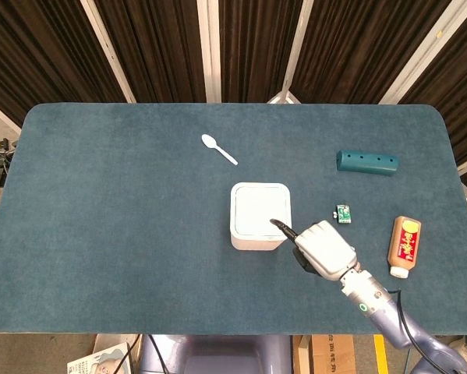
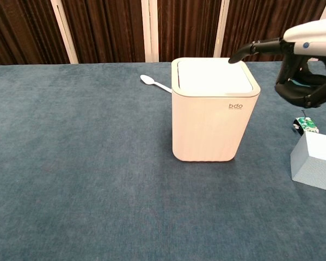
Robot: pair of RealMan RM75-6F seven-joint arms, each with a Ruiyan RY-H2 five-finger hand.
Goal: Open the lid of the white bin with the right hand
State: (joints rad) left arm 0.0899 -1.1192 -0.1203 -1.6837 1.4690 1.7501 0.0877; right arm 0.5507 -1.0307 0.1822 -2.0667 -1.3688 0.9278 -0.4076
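Note:
The white bin (image 1: 249, 238) (image 2: 214, 117) stands upright near the table's middle, its flat lid (image 1: 256, 206) (image 2: 209, 73) lying closed. My right hand (image 1: 323, 248) (image 2: 309, 65) hovers beside the bin's right side and holds nothing. One dark finger (image 1: 278, 226) (image 2: 244, 53) stretches out over the lid's near right part, while the other fingers curl underneath. Whether the fingertip touches the lid, I cannot tell. Only a fingertip of my left hand appears, at the head view's left edge.
A white spoon (image 1: 219, 149) (image 2: 154, 83) lies behind the bin. Right of it are a teal block (image 1: 366, 162) (image 2: 307, 87), a small green item (image 1: 343, 213) (image 2: 306, 125), a brown sauce bottle (image 1: 405, 245) and a pale blue box (image 2: 315, 160).

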